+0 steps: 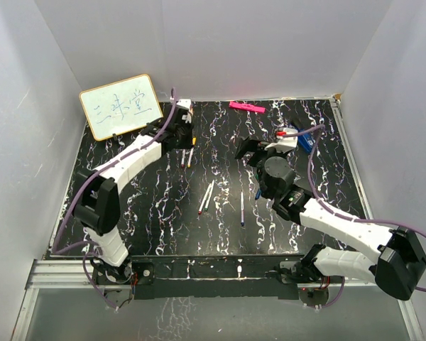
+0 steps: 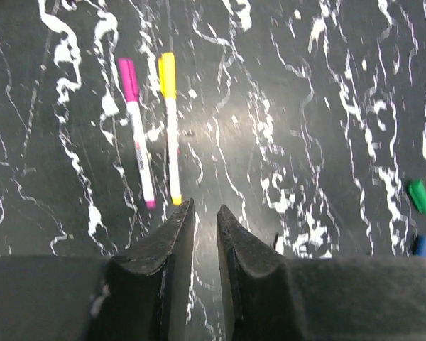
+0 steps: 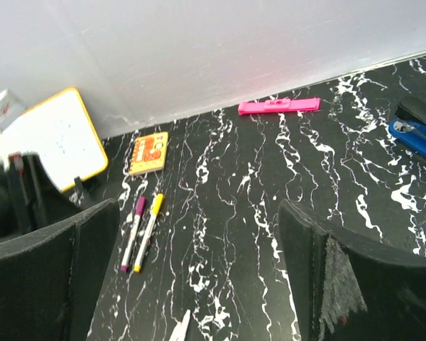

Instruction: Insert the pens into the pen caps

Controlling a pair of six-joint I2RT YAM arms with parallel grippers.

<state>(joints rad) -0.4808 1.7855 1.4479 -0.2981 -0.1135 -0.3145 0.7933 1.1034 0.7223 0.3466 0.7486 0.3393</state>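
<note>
Trouble could come if the left end effector [image 2: 204, 209], open only a crack and holding nothing, bumps the purple pen [image 2: 137, 131] and yellow pen [image 2: 171, 128] lying side by side on the table [image 2: 305, 106] just ahead, while the right end effector [image 3: 197, 209] hangs wide open and empty.

Glossy marbled table [image 2: 305, 106], plastic pens [image 2: 172, 128]

Open tabletop [image 2: 284, 142] between yellow pen [image 2: 171, 135] and green cap [image 2: 421, 197]; whiteboard [image 1: 121, 105] blocks back-left.
</note>
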